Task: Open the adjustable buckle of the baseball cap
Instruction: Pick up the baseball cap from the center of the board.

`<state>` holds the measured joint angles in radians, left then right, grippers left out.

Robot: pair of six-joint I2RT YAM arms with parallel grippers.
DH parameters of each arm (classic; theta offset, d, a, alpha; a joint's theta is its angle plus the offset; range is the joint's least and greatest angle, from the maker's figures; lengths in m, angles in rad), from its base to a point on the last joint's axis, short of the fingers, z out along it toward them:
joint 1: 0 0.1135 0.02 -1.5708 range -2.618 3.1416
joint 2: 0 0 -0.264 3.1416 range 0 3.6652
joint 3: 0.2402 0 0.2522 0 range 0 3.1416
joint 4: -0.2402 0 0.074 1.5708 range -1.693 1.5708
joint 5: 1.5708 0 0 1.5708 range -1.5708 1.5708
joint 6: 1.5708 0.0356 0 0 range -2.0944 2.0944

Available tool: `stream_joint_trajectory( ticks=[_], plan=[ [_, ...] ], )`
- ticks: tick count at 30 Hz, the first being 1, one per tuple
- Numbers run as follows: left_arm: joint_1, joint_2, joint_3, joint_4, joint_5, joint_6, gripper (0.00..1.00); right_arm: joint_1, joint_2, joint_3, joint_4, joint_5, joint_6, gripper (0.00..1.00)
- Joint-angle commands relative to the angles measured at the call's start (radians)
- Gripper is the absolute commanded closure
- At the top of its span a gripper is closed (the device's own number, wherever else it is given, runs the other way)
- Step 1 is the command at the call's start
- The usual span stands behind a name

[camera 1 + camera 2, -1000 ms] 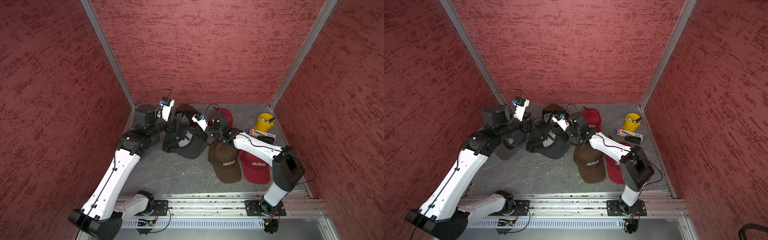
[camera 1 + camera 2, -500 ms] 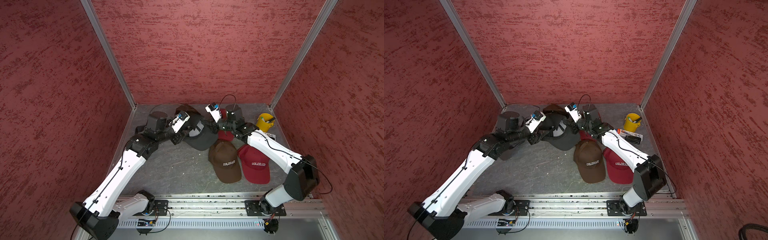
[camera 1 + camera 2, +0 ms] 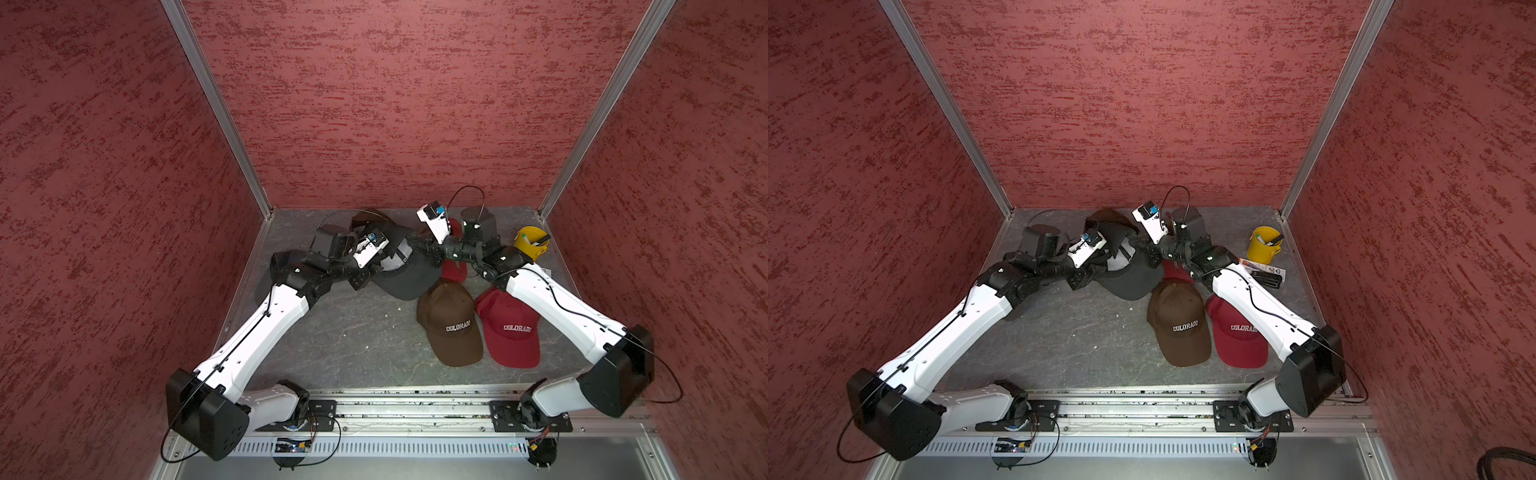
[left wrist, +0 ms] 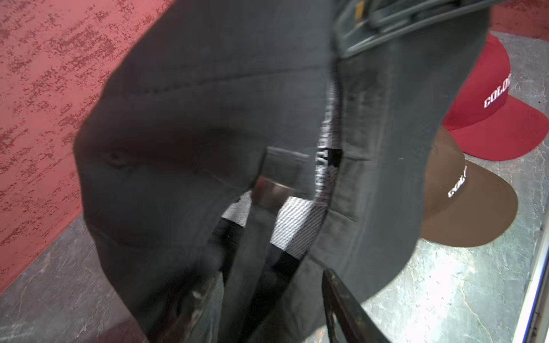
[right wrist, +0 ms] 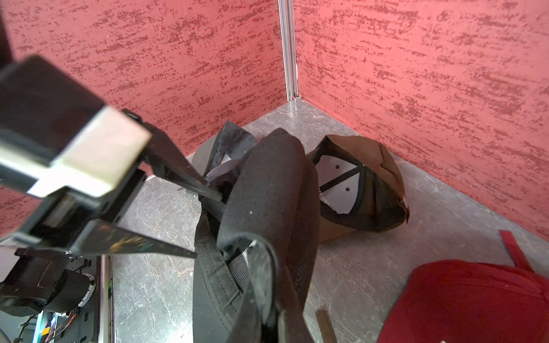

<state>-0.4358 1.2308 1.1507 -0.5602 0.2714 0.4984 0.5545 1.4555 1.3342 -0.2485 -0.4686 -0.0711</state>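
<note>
My right fingers (image 5: 289, 326) are clamped on the grey cap (image 3: 409, 278) near the desk's (image 3: 353, 340) back edge. My left fingers (image 5: 178, 175) stand apart at its strap, the buckle (image 4: 271, 190) just ahead. The yellow bucket (image 3: 1262, 251) holds small items.

Table (image 3: 353, 332), listed front to back.
- Front, right of centre: left COLORADO cap (image 3: 451, 324) and right COLORADO cap (image 3: 513, 332), side by side.
- Just behind them: partly covered cap (image 3: 455, 268).
- Rear centre, left of that one: baseball cap (image 3: 409, 276).
- Behind it, near the back wall: upturned cap (image 3: 365, 216).
- Rear right corner: bucket (image 3: 530, 245), with flat packet (image 3: 1266, 272) just before it.
</note>
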Motion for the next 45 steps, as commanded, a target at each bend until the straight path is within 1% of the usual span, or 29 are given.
stream_joint_trajectory(
  ticks=[1, 5, 10, 15, 17, 18, 22, 24, 28, 31, 36, 40, 42, 45],
  plan=[
    [0.006, 0.008, -0.028, 0.079, 0.057, -0.007, 0.47, -0.004, -0.04, 0.017, -0.001, -0.026, 0.002, 1.0],
    [0.005, 0.028, -0.044, 0.123, 0.066, -0.005, 0.49, -0.005, -0.047, 0.02, -0.005, -0.04, 0.009, 1.0],
    [0.003, 0.041, -0.065, 0.204, 0.064, 0.005, 0.5, -0.004, -0.05, 0.022, 0.0, -0.07, 0.025, 1.0],
    [-0.006, 0.071, -0.051, 0.208, 0.075, 0.013, 0.5, -0.004, -0.059, 0.019, 0.016, -0.074, 0.033, 1.0],
    [-0.007, 0.076, -0.059, 0.222, 0.078, 0.014, 0.52, -0.004, -0.064, 0.013, 0.029, -0.08, 0.037, 1.0],
    [-0.006, 0.077, -0.061, 0.228, 0.08, 0.014, 0.55, -0.004, -0.065, 0.012, 0.033, -0.081, 0.039, 1.0],
    [-0.006, 0.08, -0.068, 0.256, 0.071, 0.014, 0.75, -0.005, -0.066, 0.011, 0.038, -0.082, 0.042, 1.0],
    [-0.007, 0.078, -0.069, 0.264, 0.066, 0.014, 0.83, -0.004, -0.066, 0.007, 0.038, -0.078, 0.041, 1.0],
    [-0.033, 0.064, -0.04, 0.227, 0.024, 0.015, 0.99, -0.019, -0.066, -0.014, 0.056, -0.088, 0.062, 1.0],
    [-0.059, 0.041, -0.019, 0.179, 0.016, 0.017, 1.0, -0.042, -0.081, -0.056, 0.108, -0.094, 0.078, 1.0],
    [-0.099, -0.022, -0.002, 0.149, -0.016, 0.012, 1.0, -0.053, -0.108, -0.139, 0.201, -0.035, 0.074, 1.0],
    [-0.106, -0.067, 0.013, 0.166, -0.018, -0.01, 1.0, -0.057, -0.115, -0.187, 0.25, -0.012, 0.064, 1.0],
    [-0.106, -0.074, 0.028, 0.164, -0.009, -0.02, 1.0, -0.056, -0.116, -0.204, 0.27, -0.008, 0.051, 1.0],
    [-0.107, -0.074, 0.055, 0.153, 0.008, -0.037, 1.0, -0.057, -0.13, -0.247, 0.325, 0.032, 0.043, 1.0]
  ],
)
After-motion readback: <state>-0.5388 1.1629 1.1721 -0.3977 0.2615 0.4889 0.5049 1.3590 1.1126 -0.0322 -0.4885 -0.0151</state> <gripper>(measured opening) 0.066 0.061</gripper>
